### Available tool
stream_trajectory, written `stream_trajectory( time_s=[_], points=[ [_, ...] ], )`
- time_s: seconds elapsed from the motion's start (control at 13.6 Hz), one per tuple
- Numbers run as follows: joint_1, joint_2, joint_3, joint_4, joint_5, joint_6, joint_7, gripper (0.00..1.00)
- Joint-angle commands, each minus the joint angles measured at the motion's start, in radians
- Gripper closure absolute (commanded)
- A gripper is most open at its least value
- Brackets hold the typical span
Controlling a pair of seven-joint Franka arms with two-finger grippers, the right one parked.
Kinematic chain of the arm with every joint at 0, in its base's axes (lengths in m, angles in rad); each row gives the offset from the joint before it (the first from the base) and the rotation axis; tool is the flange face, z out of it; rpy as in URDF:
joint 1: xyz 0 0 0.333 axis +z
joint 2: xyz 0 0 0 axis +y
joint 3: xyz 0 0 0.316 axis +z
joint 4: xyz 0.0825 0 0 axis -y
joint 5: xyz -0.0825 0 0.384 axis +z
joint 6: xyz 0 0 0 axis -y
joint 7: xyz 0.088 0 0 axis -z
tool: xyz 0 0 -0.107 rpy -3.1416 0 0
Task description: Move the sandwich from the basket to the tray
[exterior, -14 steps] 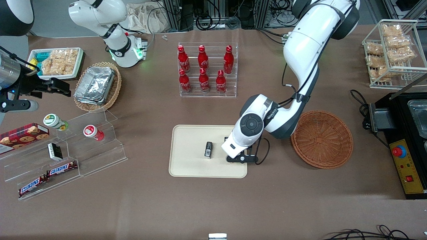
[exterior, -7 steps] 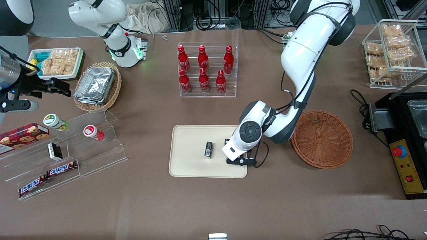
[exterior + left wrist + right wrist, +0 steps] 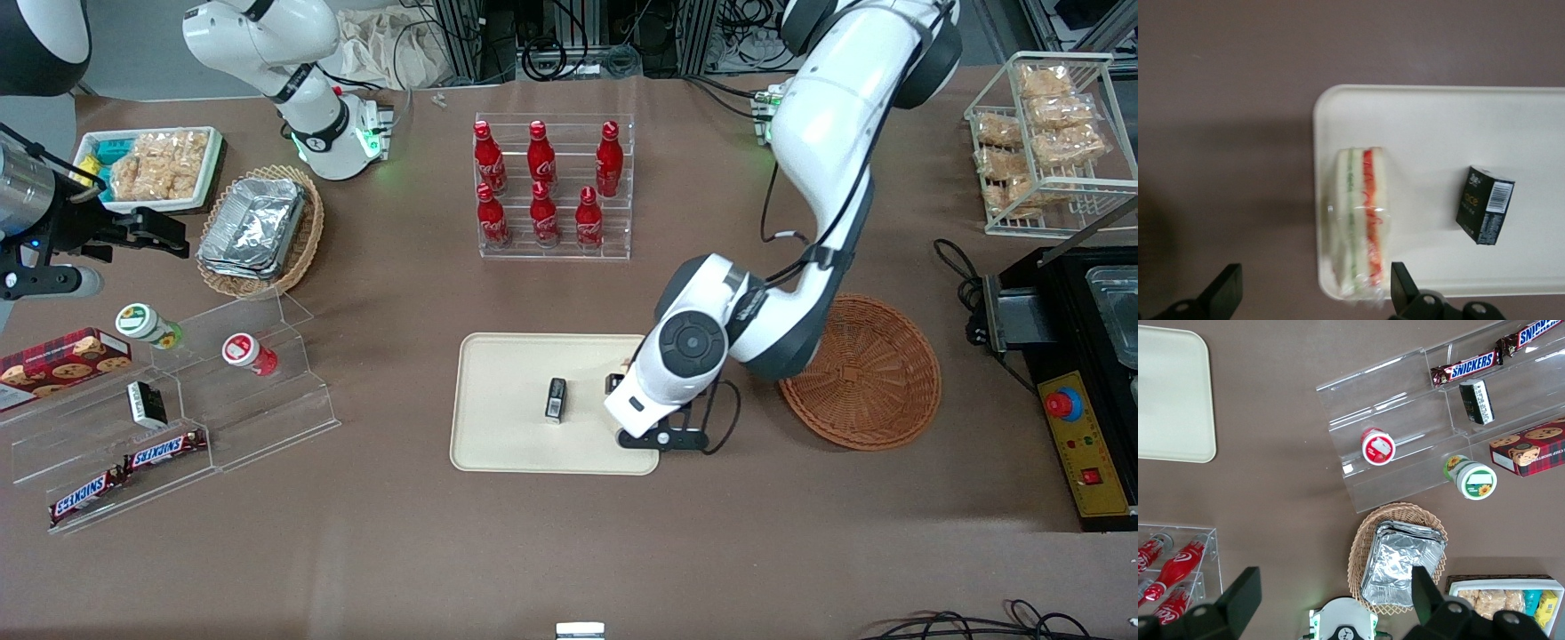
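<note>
Here, the sandwich point(image 3: 1361, 223) is being left on the tray point(image 3: 1511, 120), lying on its side at the tray's end nearest the basket point(image 3: 876, 391), close to the rim. In the wrist view the tool point(image 3: 1311, 293) is being shown spread wide, its two fingertips standing apart on either side of the wrapped wedge with nothing held between them. In the front view the tool is being hidden under the working arm's wrist, above the tray's edge toward the basket. A small dark box point(image 3: 556, 398) is being seen on the tray too, near the sandwich but apart from it. The basket is being shown with no sandwich in it, on the table point(image 3: 569, 533) just beside the tray. The step in hand is being judged as the release, with the task nearly done. The next move is being judged to call for drawing the arm back away from the tray.
</note>
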State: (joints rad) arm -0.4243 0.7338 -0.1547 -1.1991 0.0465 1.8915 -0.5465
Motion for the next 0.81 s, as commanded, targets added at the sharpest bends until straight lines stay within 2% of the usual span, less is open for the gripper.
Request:
stream_trajectory(
  time_s=[0.0,0.37,0.73],
  points=[
    [0.068,-0.176,0.006,-0.136,-0.003,-0.078,0.013,0.0],
    [0.173,-0.495,0.01,-0.408,0.004,-0.068,0.02,0.0],
    [0.294,-0.7,0.01,-0.598,0.009,-0.074,0.173,0.0]
  ],
)
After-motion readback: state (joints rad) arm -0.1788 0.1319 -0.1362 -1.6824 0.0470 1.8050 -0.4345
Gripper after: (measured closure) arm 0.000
